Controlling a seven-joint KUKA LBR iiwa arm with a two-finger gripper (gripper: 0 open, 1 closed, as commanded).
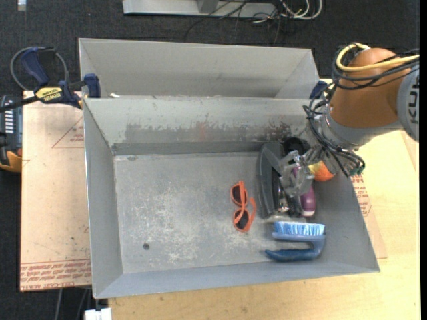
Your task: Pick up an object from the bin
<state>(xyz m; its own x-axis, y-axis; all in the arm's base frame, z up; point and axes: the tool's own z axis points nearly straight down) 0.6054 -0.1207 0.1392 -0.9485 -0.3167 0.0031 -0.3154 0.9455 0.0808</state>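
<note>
While orange-covered arm is leaning over grey bin (100, 199), gripper (288, 200) is hanging low among small heap of things. Whether it is spread or pressed together, cannot tell. Dark grey curved thing (269, 179) is lying just left of it, and purple object (309, 202) is sitting just right of it. Blue brush with white bristles (298, 231) is lying just below gripper, toward viewer. Orange glasses (241, 207) are lying farther left, beyond dark grey thing.

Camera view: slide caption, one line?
Tool at right of bin, beside dark grey piece, purple item and blue brush.
</note>
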